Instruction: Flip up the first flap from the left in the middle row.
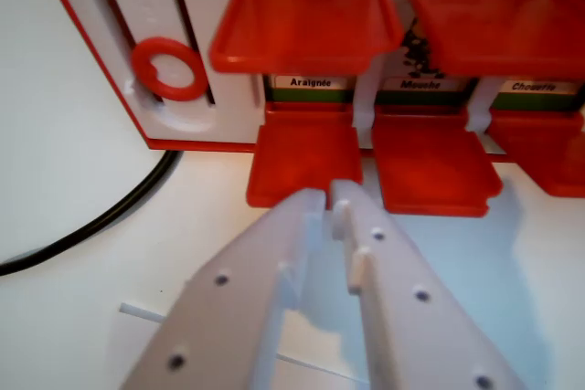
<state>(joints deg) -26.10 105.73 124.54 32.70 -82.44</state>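
Observation:
A white board with a red rim (196,144) carries rows of red flaps. In the nearest row, the left flap (304,148) lies flat, with the label "Araignée" (309,82) just above it. A second flat flap (431,166) lies to its right, and a third (544,148) sits at the wrist view's right edge. Two larger red flaps (306,25) (498,15) jut out from the row behind. My white gripper (329,196) reaches in from below, shut with nothing between its fingers. Its tips are at the near edge of the left flat flap.
A red ring slider (169,68) sits in a slot on the board's left side. From the board's corner a black cable (110,216) curves across the white table to the wrist view's left. A thin white stick (142,312) lies near the gripper's base.

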